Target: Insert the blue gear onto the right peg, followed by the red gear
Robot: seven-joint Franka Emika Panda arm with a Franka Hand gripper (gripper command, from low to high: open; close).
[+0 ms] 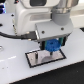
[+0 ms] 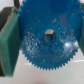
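- Tool (image 1: 52, 46) closed on the blue gear (image 1: 51, 46), hanging from the white arm (image 1: 37, 17) directly above the plate (image 1: 44, 56).
- Green fingers (image 2: 9, 42) pressed against the gear's toothed rim on two opposite sides, as seen in the wrist view; second pad just visible at the far edge of that picture.
- Blue gear (image 2: 48, 37) fills most of the wrist view: bright blue, toothed all round, centre hole open with a pale tone showing through it.
- Held tilted in the exterior view, lower edge close above the plate; cannot tell whether touching anything there.
- Light rectangular plate with a black border, lying flat on the white surface (image 1: 15, 70), straight below the tool.
- Thin dark post (image 1: 37, 55) standing on the plate, toward the exterior view's left of the gear; cannot tell whether this is the right peg, and the other post is not made out.
- Black cable (image 1: 12, 36) running in from the exterior view's left, well above the plate, to the arm's body.
- Dark background in the exterior view's lower right corner, beyond the white surface's near edge.
- Red gear not made out in either view.
- Pale surface showing past the gear's teeth in the wrist view.
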